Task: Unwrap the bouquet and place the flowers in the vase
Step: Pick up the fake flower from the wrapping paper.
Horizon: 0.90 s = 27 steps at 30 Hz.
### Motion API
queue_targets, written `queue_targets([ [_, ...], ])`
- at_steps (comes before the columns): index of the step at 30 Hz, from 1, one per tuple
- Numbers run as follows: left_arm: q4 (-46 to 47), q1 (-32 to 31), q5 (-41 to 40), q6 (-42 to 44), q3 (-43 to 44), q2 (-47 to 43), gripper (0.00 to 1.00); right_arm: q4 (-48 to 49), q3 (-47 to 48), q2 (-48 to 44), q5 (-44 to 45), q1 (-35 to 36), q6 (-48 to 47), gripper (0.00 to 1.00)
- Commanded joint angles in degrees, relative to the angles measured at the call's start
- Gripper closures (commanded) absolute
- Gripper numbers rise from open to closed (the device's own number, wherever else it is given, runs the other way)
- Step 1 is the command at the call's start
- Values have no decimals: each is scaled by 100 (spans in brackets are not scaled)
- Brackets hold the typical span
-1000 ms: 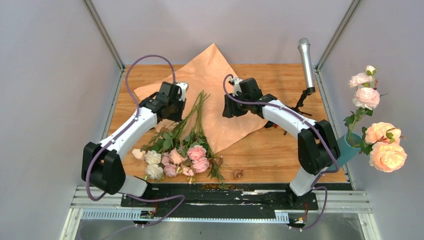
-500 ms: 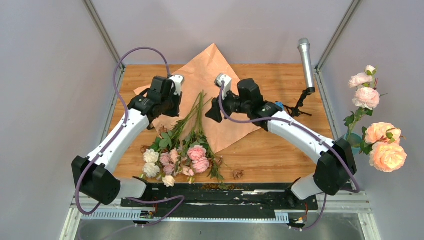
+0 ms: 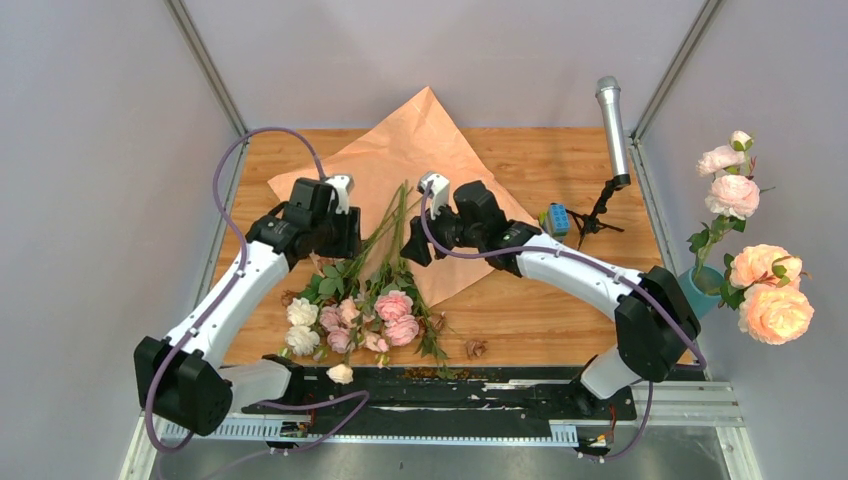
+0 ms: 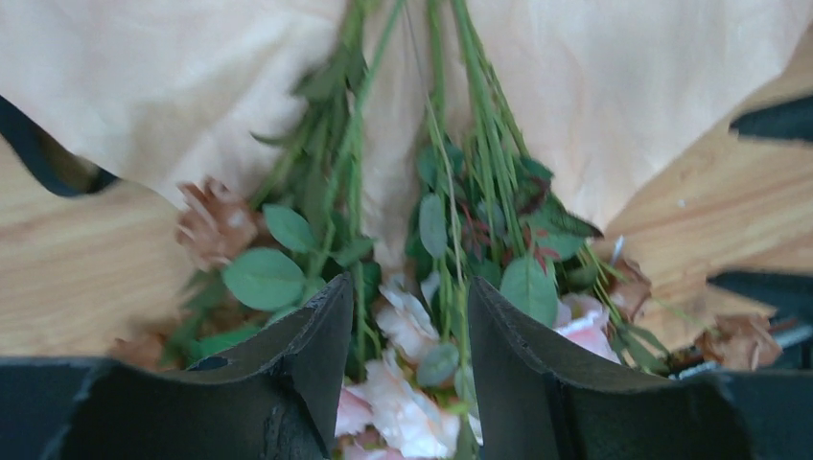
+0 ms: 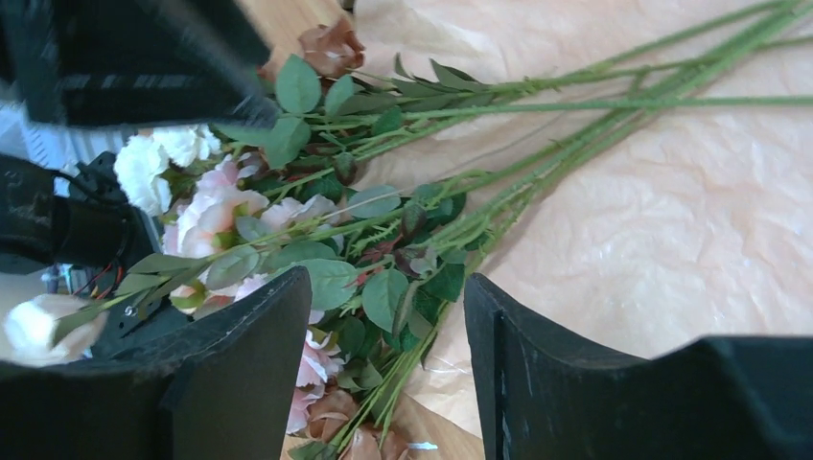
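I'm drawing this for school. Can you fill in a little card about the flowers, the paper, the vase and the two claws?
flowers: loose, blooms at the near side, stems lying on the paper
paper: spread open under the stems
vase: far right, holding big roses
left claw: open, over the flowers
right claw: open, over the flowers
small flowers in vase: pink roses and a bud

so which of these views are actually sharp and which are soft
top external: sharp, evenly lit, soft shadows; left wrist: soft throughout, flowers nearest the lens blurred, kraft paper pale and washed out; right wrist: stems and leaves crisp, top-left corner a dark smear
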Motion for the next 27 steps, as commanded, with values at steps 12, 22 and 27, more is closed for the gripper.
queue_targets([
  [12,-180,-813,503,-1014,-927,-228,53,2,-310,-75,652,-717,676,41],
  [22,-157,-953,568,-994,-1154,54,61,19,-586,-230,604,-885,677,42],
  [27,-78,-1045,650,-1011,-1293,141,62,20,-580,-255,577,-964,654,42],
])
